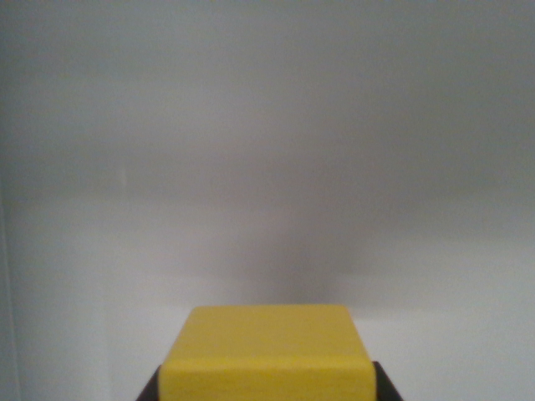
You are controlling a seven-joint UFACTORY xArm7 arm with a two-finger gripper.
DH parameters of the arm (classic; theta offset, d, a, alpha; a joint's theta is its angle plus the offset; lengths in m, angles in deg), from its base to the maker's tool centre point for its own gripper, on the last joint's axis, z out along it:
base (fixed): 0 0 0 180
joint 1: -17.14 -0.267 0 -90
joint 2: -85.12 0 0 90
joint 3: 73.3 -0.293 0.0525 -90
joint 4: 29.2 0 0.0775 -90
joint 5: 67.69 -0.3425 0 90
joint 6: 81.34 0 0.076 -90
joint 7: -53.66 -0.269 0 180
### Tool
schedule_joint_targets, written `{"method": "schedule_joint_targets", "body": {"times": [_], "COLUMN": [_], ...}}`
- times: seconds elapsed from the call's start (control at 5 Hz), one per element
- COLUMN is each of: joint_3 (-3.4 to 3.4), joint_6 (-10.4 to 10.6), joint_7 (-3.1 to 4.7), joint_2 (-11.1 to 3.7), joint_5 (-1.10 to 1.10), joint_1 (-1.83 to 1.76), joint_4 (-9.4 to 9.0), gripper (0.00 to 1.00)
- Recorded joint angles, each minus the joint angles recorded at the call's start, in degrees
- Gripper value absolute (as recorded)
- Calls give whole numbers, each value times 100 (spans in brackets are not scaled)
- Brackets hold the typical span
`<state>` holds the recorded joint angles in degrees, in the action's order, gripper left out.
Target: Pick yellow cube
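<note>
A yellow cube point(267, 351) fills the bottom centre of the wrist view, its top face and front edge showing. Dark fingertips point(150, 388) of my gripper point(267, 386) press against its left and right sides at the frame's lower edge, so the gripper is shut on the cube. The cube's lower part is cut off by the frame. A soft shadow lies on the pale surface beyond the cube.
A plain grey-white surface point(267, 167) stretches across the whole view behind the cube. A faint vertical edge point(7, 292) runs down the wrist view's left border.
</note>
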<state>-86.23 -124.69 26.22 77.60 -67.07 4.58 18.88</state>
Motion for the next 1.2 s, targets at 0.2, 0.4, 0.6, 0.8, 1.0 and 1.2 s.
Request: {"method": "schedule_joint_targets", "body": {"times": [0.2, 0.4, 0.6, 0.8, 1.0, 1.2], "joint_3": [0, 1, 1, 3, 3, 5], "joint_6": [0, -207, -207, -441, -441, -684], "joint_7": [0, 10, 10, 20, 20, 32], "joint_2": [0, 67, 67, 142, 142, 220], "joint_5": [0, -17, -17, -36, -36, -55], "joint_1": [0, 5, 5, 10, 10, 16], "joint_4": [0, 142, 142, 302, 302, 469], "gripper": [100, 100, 100, 100, 100, 100]}}
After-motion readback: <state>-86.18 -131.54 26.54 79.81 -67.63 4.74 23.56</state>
